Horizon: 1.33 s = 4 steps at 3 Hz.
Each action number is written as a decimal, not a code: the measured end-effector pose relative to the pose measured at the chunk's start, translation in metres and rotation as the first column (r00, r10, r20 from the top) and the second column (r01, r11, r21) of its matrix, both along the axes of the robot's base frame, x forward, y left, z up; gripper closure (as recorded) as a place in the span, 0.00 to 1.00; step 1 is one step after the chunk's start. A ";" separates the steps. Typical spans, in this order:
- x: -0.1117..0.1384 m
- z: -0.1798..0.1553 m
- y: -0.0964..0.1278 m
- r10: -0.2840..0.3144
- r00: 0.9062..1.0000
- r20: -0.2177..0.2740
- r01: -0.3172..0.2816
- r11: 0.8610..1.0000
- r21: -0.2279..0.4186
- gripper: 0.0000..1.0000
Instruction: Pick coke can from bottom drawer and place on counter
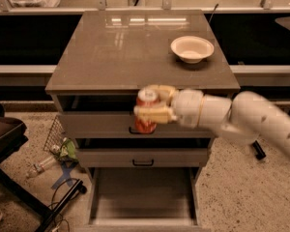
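Observation:
My gripper (pixel 149 105) is shut on the coke can (pixel 146 122), a small red can with a silver top, and holds it upright in front of the cabinet, level with the counter's front edge. My white arm reaches in from the right. The counter (pixel 116 52) is a glossy grey-brown slab just behind the can. The bottom drawer (pixel 142 199) stands pulled out below, its flat grey floor bare.
A white bowl (pixel 192 48) sits on the counter's far right. Two shut drawers with black handles (pixel 143 163) lie above the bottom drawer. A clear plastic bottle (pixel 41 166), a wire basket (pixel 54 134) and a dark chair (pixel 5 139) are on the floor at left.

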<state>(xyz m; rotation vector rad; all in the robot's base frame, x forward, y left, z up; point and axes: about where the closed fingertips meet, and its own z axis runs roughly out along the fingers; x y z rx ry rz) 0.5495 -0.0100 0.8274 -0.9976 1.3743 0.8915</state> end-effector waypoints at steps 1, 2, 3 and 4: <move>0.023 0.066 0.000 -0.041 0.999 0.027 0.042 0.998 -0.038 1.00; 0.057 0.130 0.012 -0.074 0.994 0.079 0.079 0.995 -0.062 1.00; 0.104 0.175 0.040 -0.106 0.983 0.151 0.117 0.991 -0.066 1.00; 0.164 0.192 0.077 -0.158 0.967 0.198 0.169 0.985 -0.038 1.00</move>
